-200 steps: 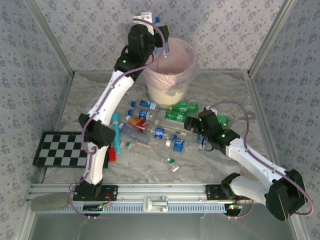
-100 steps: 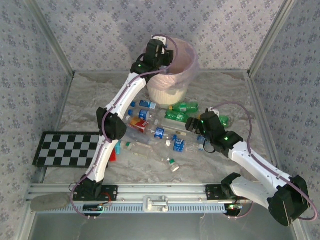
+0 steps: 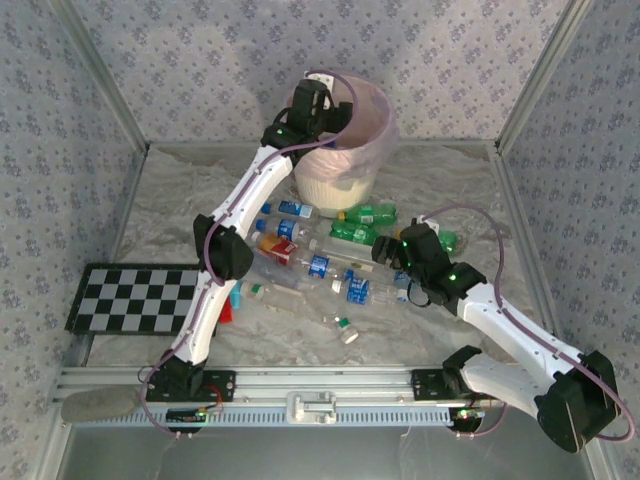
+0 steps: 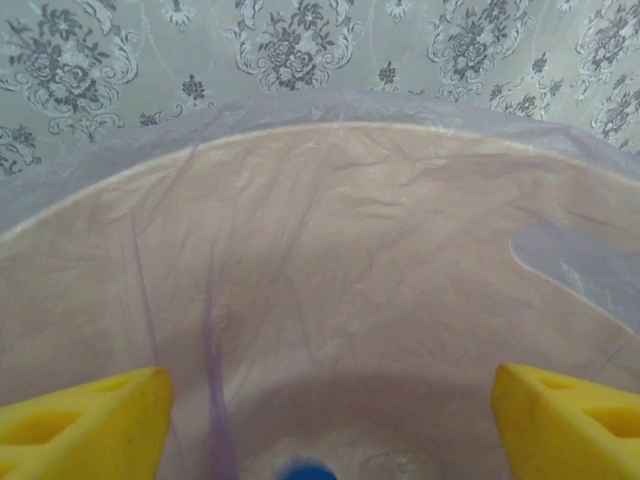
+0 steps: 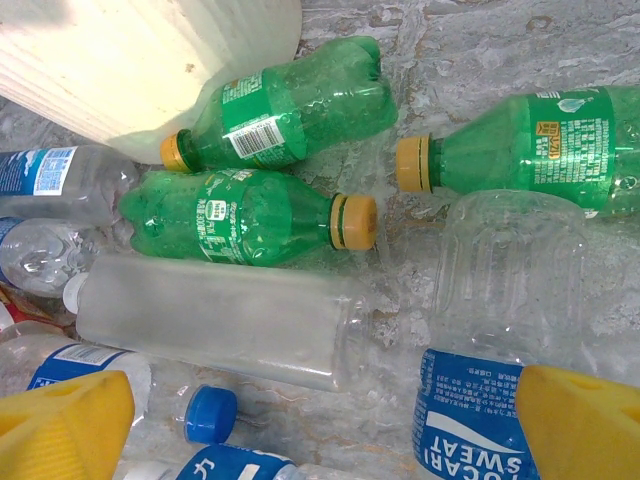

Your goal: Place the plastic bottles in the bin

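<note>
1. The left pincer [image 4: 330, 390] hangs over the mouth of the bin [image 4: 330, 135]. Its yellow fingers are spread wide with nothing between them, so it is released.
2. Below it, deep inside the pink liner, a blue cap [image 4: 300, 468] shows at the bottom. It is probably a bottle lying in the bin, though too little shows to be sure.
3. The right pincer [image 5: 322, 395] is released too, with its fingers wide apart. It hovers low over the heap of bottles [image 3: 330, 265] on the table [image 5: 480, 40], and I cannot see it touching any of them.
4. Between its fingers lies a clear bottle [image 5: 220, 320] with no label, and a blue-labelled bottle [image 5: 475, 430] lies just beside the right finger.
5. Farther out, three green bottles [image 5: 240, 215] with yellow caps lie on their sides near the foot of the bin, two of them touching.
6. The bottles look empty, so I judge them light, thin-walled and springy. They will likely dent under a squeeze, roll when nudged and slip on their smooth sides.
7. The best hold is probably across the middle of the body, with the fingers square to its length. The tapered neck would slide out.
8. The heap is crowded, so a finger coming down may push a neighbour away.
9. Most bottles lie on the table, so much of the job is left.
</note>
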